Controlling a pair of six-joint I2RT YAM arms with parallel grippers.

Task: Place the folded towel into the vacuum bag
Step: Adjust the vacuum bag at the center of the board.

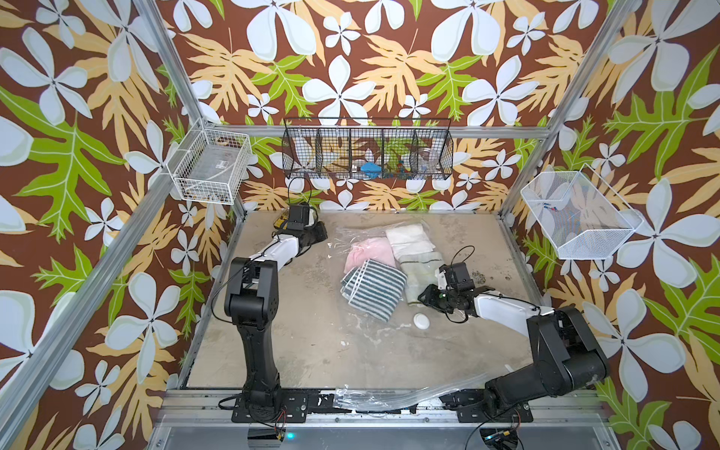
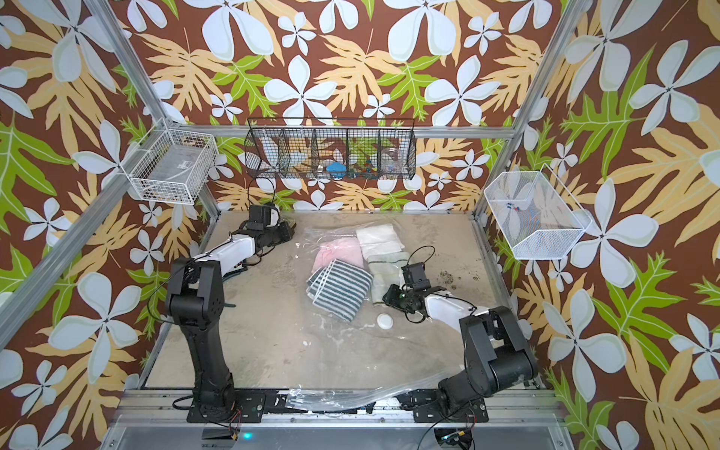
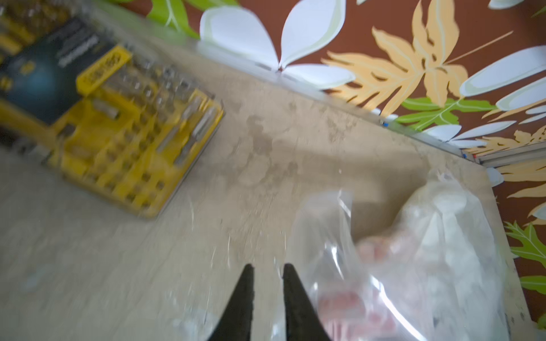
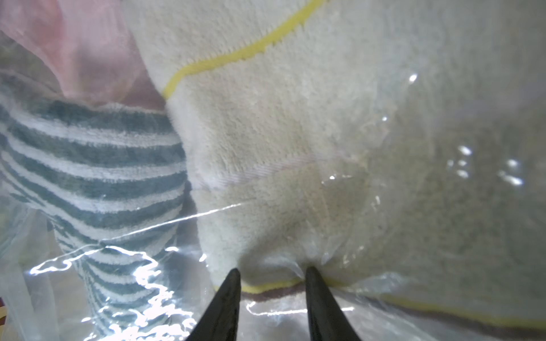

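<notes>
The vacuum bag [image 1: 343,237] [image 2: 311,237] lies crinkled mid-table, its round white valve cap [image 1: 421,322] on the near side. Under its film lie a pink towel [image 1: 370,251], a white towel [image 1: 409,237], a striped towel [image 1: 374,286] [image 4: 88,165] and a folded cream towel [image 1: 419,269] [image 4: 295,133]. My right gripper [image 1: 422,298] [image 4: 271,273] is part open around the cream towel's yellow-trimmed near edge, which bunches between the jaws with plastic. My left gripper [image 1: 322,230] [image 3: 267,267] sits at the bag's far left corner [image 3: 334,236], jaws slightly apart, in a blurred view.
A yellow bit case [image 3: 118,141] lies in the far left corner behind the left wrist. More clear plastic [image 1: 389,395] hangs over the front rail. A white wire basket [image 1: 210,167], a black one [image 1: 366,152] and a white mesh one [image 1: 580,218] hang on the walls.
</notes>
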